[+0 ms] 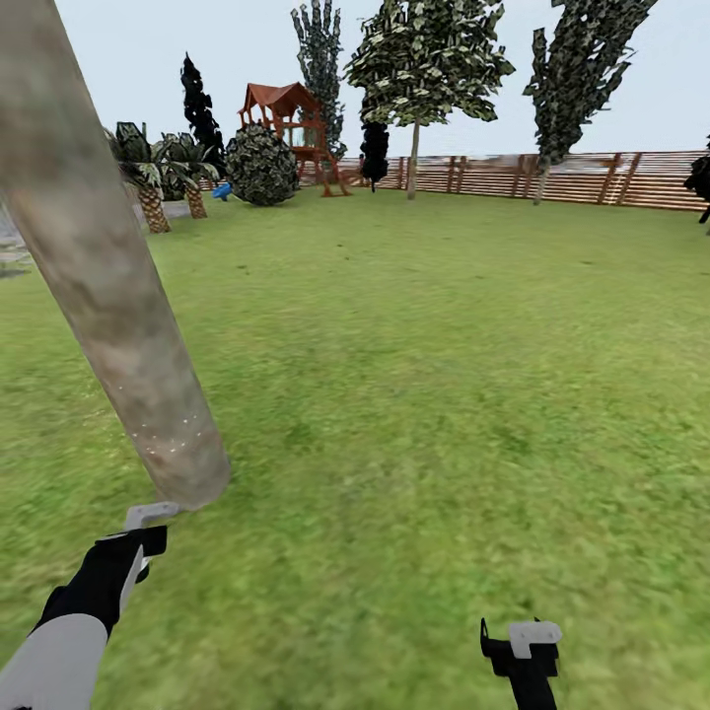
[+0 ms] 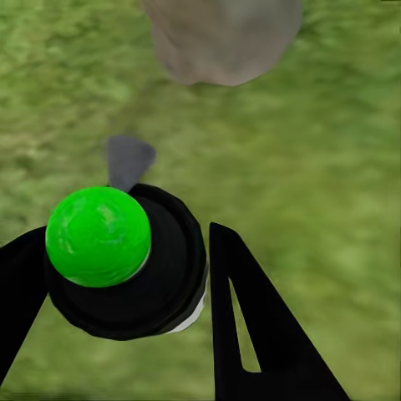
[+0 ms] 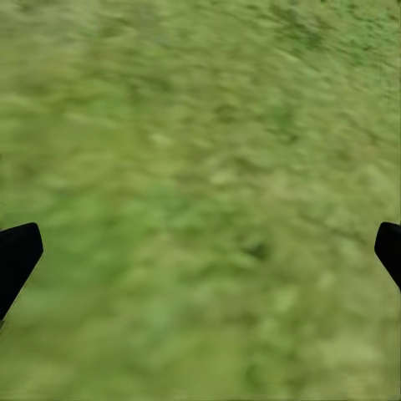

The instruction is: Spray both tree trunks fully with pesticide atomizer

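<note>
Where lawn (image 1: 424, 394) spreads wide — fence (image 1: 552, 176) far off

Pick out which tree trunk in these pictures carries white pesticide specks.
The thick trunk leaning across the head view's left, beside the left gripper: white specks ring it near the base. The far trunks by the fence show none.

Tree trunk (image 1: 108, 296) stands just ahead of left gripper (image 1: 148, 523), blocking that side; atomizer (image 2: 125, 263) fills the gap betw. its fingers (image 2: 259, 334). Lawn (image 1: 424, 394) to the right and ahead lies open, w/ nothing near right gripper (image 1: 523, 641), fingers spread over bare grass. Fence (image 1: 582, 177), playhouse (image 1: 291, 128), palms (image 1: 153, 182) well apart at far edge.
</note>
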`<state>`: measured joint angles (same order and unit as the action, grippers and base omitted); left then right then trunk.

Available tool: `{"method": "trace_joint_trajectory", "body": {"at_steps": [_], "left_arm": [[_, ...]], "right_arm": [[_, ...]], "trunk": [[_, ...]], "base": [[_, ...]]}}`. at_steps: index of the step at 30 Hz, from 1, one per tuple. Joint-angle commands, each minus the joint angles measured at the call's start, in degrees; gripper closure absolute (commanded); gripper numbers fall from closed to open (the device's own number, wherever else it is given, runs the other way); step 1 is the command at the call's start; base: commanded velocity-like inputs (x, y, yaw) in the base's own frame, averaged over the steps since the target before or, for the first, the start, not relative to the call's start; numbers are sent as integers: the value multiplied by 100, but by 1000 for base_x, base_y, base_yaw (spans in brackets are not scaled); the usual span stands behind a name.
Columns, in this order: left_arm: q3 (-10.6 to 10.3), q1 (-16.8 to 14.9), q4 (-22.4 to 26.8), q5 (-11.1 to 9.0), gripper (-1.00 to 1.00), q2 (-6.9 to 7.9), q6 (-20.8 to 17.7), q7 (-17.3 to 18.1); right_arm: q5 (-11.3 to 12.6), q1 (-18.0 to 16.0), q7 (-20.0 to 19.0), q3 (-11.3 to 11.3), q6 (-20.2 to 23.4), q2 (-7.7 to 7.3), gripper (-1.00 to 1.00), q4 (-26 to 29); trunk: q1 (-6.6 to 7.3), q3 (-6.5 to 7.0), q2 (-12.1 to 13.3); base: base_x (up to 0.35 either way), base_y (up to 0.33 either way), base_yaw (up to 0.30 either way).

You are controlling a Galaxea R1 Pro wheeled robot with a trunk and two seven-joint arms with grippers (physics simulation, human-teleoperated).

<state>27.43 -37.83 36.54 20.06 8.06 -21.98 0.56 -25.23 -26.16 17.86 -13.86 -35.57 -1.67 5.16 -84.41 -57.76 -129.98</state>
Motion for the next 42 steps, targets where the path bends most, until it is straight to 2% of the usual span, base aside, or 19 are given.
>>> {"method": "trace_joint_trajectory", "body": {"at_steps": [1, 3, 9, 13, 20, 26, 30, 35, 36, 39, 42], "left_arm": [[13, -5, 5, 24, 100, -5, -25, -36], [22, -5, 3, 17, 100, -6, -25, -152], [20, -5, -15, 8, 100, -9, -20, -193], [9, -5, -24, 10, 100, -22, -17, -195], [-15, -13, 41, 7, 100, -24, -19, -176], [-72, -112, 109, 7, 100, 11, -94, -86], [-88, -104, 383, 7, 100, -13, -112, -88], [-358, -112, 604, 7, 100, -94, -141, -98], [-485, -207, 656, 7, 100, -170, -223, -106], [-702, -374, 720, 7, 100, -196, -492, -109], [-844, -499, 892, 8, 100, -254, -566, -114]], "right_arm": [[-61, -3, 30, -29, -11, 0, -100, -7], [-61, -3, 31, -29, -13, 0, -100, -7], [-61, -3, 30, -29, -16, 0, -100, -7], [-61, -3, 42, -30, -20, -8, -100, -7], [-61, -3, 36, -29, -12, -7, -100, -7], [-61, -3, 35, -29, -11, -6, -100, -7], [-61, -3, 34, -29, -11, -9, -100, -7], [-61, -3, 33, -29, -11, -5, -100, -7], [-61, -3, 33, -29, -11, -8, -100, -7], [-61, -3, 33, -29, -11, -9, -100, -7], [-61, -3, 34, -29, -11, -9, -100, -7]], "trunk": [[-1, -5, -2], [-1, -5, -2], [-1, -5, -2], [-1, -5, -2], [-1, -5, -2], [-1, -5, -2], [-1, -5, -2], [-1, -5, -2], [-1, -5, -2], [-1, -5, -2], [-1, -5, -2]], "base": [[227, -199, 278], [235, -191, 277], [278, -137, 258], [296, -17, 38], [26, 0, 2], [0, 0, 242], [0, 0, 275], [-242, -112, 222], [-134, -242, 25], [-94, -258, 7], [-11, -264, 1]]}}
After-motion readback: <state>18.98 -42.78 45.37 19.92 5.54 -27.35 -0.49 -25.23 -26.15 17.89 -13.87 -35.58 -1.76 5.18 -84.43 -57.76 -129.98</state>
